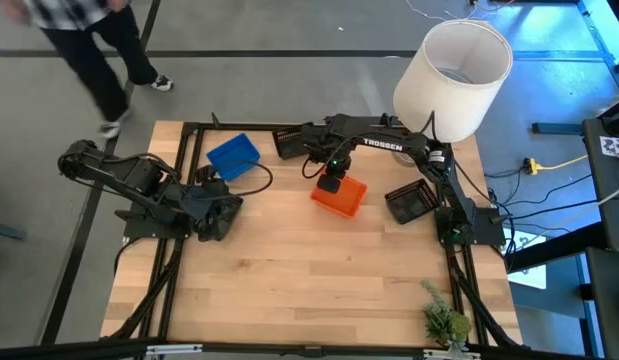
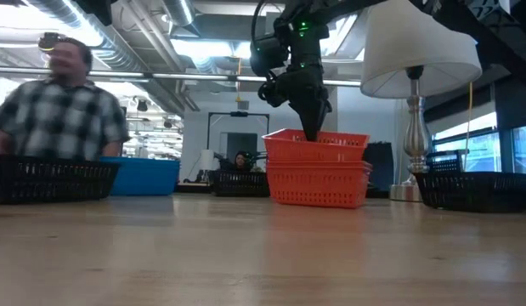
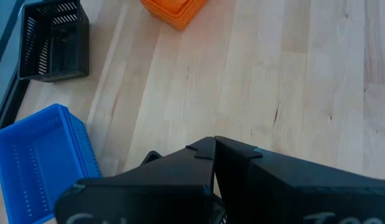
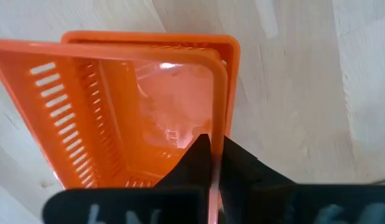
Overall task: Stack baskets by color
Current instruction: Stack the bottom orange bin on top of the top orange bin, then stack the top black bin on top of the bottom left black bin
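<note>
The right hand [image 4: 211, 163] pinched the top orange basket's [image 4: 117, 118] rim, directly above the stack; the left hand [image 1: 217, 212], clenched empty, sat well apart.

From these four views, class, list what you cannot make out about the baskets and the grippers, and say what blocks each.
- Orange stack: number of baskets unclear; the low view shows layers, the right gripper covers it in the high view.
- Left gripper: jaws hidden under its own arm in the high view.
- Blue baskets: stack count too small to tell in the high view.
- Black basket: partly hidden by the right arm.
</note>
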`<control>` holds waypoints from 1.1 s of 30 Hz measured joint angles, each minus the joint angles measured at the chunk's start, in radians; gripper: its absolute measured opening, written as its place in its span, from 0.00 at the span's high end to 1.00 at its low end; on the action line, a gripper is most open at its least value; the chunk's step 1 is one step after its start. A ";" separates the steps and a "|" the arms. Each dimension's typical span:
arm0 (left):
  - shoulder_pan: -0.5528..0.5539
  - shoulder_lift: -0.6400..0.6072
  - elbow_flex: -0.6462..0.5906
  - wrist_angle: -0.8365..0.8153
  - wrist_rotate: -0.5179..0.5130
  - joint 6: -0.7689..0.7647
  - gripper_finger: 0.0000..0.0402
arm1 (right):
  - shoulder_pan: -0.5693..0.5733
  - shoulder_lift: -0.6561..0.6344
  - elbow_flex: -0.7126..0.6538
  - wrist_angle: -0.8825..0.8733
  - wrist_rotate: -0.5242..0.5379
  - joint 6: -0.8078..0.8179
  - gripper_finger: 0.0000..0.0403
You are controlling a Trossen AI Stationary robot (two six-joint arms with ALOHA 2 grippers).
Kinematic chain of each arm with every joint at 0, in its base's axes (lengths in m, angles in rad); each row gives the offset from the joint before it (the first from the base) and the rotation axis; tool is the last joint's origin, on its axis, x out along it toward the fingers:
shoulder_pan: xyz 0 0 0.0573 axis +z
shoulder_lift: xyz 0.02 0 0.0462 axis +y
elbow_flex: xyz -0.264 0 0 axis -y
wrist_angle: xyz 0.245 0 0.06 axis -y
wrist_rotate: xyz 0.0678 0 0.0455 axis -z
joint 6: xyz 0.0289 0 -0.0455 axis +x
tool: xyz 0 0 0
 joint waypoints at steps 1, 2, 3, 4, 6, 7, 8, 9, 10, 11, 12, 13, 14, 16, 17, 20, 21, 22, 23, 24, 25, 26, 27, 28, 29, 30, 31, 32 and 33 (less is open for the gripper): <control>0.000 0.000 0.000 0.000 0.000 0.000 1.00 | 0.000 0.000 0.000 0.000 0.000 0.000 0.96; 0.000 0.000 0.000 0.000 0.000 0.000 1.00 | 0.000 0.000 0.000 0.001 0.000 0.000 0.96; 0.000 0.000 0.000 0.000 0.000 0.000 1.00 | 0.000 0.000 0.000 0.001 0.000 0.001 0.96; 0.000 0.000 0.000 0.000 0.000 0.000 1.00 | 0.000 0.000 0.000 0.001 0.000 0.004 0.95; 0.000 0.000 0.000 0.000 0.000 0.000 1.00 | 0.000 0.000 0.000 0.001 0.000 0.020 0.92; 0.000 0.000 0.000 0.000 0.000 0.000 1.00 | 0.001 0.000 0.000 0.001 -0.001 0.026 0.90; 0.000 0.000 0.000 0.000 0.000 0.000 1.00 | 0.003 0.000 0.000 0.001 0.000 0.026 0.88; 0.000 0.000 0.000 0.000 0.000 0.000 1.00 | 0.006 0.000 0.000 0.001 0.000 0.026 0.85; 0.000 0.000 0.000 0.000 0.000 0.000 1.00 | 0.007 0.000 0.000 0.001 0.000 0.026 0.83; 0.000 0.000 0.000 0.000 0.000 0.000 1.00 | 0.007 0.000 0.000 0.001 0.000 0.026 0.81; 0.000 0.000 0.000 0.000 0.000 0.001 1.00 | 0.008 0.000 0.000 0.001 0.000 0.026 0.79; 0.000 0.000 0.000 0.000 0.000 0.001 1.00 | 0.008 0.000 0.000 -0.001 0.000 0.028 0.77; 0.000 0.000 0.000 0.000 0.000 0.000 1.00 | 0.008 0.000 0.000 -0.009 0.000 0.029 0.75; 0.000 0.000 0.000 0.000 0.000 0.000 1.00 | 0.008 0.000 0.000 -0.034 0.000 0.045 0.73; 0.000 0.000 0.000 0.000 0.000 0.001 1.00 | 0.008 0.000 0.000 -0.044 0.000 0.057 0.73; 0.000 0.000 0.000 0.000 0.000 0.001 1.00 | 0.008 0.000 0.010 -0.096 0.000 0.079 0.72; 0.000 0.000 0.000 0.000 0.000 0.001 1.00 | 0.011 0.000 0.019 -0.104 0.000 0.078 0.72; 0.000 0.000 0.000 0.000 0.000 0.001 1.00 | 0.013 0.000 0.028 -0.112 0.002 0.078 0.72; 0.000 0.000 0.000 0.000 0.000 0.001 1.00 | 0.014 0.000 0.037 -0.122 0.010 0.078 0.72; 0.000 0.000 0.000 0.000 0.000 0.001 1.00 | 0.017 0.000 0.046 -0.124 0.016 0.078 0.72; 0.000 0.000 0.000 0.000 0.000 0.001 1.00 | 0.019 0.000 0.055 -0.122 0.021 0.077 0.72; 0.000 0.000 0.000 0.000 -0.001 0.001 1.00 | 0.020 0.000 0.063 -0.122 0.028 0.077 0.72; 0.000 0.000 0.000 0.000 -0.005 0.001 1.00 | 0.023 0.000 0.071 -0.124 0.034 0.076 0.72; 0.000 0.000 0.000 0.000 -0.017 0.001 1.00 | 0.027 0.000 0.080 -0.126 0.034 0.076 0.72; 0.000 0.000 0.000 0.000 -0.035 0.000 1.00 | 0.031 0.000 0.092 -0.126 0.034 0.076 0.72; 0.000 0.000 0.000 0.000 -0.059 0.001 1.00 | 0.038 -0.003 0.106 -0.124 0.036 0.068 0.72; 0.000 0.000 0.000 0.001 -0.084 0.001 1.00 | 0.047 -0.010 0.119 -0.122 0.036 0.046 0.72; 0.003 0.000 0.000 0.003 -0.111 0.001 1.00 | 0.057 -0.017 0.135 -0.122 0.036 0.024 0.72; 0.009 0.000 0.000 0.008 -0.133 0.000 1.00 | 0.066 -0.026 0.152 -0.120 0.035 0.012 0.72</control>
